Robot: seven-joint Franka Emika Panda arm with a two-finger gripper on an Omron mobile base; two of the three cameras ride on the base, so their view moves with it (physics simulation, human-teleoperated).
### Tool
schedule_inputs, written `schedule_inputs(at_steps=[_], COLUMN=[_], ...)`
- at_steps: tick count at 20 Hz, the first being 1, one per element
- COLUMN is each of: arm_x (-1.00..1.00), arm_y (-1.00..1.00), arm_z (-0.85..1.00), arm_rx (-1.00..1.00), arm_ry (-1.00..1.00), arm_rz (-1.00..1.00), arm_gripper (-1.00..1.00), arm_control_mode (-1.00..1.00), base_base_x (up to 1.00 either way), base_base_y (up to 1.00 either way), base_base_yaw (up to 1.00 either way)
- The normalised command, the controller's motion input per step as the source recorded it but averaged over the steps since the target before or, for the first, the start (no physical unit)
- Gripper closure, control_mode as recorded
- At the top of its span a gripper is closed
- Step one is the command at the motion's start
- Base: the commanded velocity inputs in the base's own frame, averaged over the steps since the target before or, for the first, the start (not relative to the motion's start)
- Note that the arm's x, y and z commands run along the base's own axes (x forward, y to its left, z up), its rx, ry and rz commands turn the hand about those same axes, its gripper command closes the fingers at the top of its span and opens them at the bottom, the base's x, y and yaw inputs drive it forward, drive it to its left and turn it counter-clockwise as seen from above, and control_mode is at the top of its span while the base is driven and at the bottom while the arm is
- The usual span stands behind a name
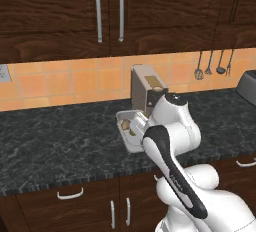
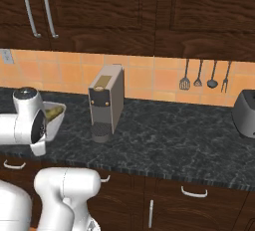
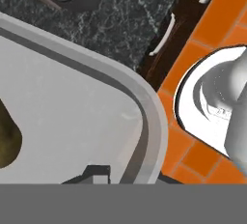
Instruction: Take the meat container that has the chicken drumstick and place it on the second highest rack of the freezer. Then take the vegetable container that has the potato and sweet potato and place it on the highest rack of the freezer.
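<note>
Item: shallow white plastic container (image 1: 131, 131) with brownish vegetables, above the dark marble tabletop (image 1: 60, 141), left of the grey coffee machine (image 1: 146, 87). Hand (image 3: 99, 172): pinching its rim, wall immediately ahead; long axis front-to-back.

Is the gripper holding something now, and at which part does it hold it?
The gripper holds the vegetable container by its rim at a rounded corner.
</note>
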Motion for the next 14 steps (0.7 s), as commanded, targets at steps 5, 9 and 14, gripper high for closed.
schedule_inputs(at_steps=[5,9,14], arm_x=[-0.28,-0.18,-0.82], arm_y=[0.0,-0.01,-0.34], arm_z=[1.0,0.99,0.56], arm_rx=[-0.1,-0.2,-0.24], arm_ry=[0.11,0.17,0.05], arm_rz=[0.18,0.2,0.21], arm_gripper=[1.0,1.0,1.0], arm_control_mode=[-1.0,-1.0,-1.0], base_base_x=[0.0,0.0,0.0], base_base_y=[0.0,0.0,0.0], base_base_yaw=[0.0,0.0,0.0])
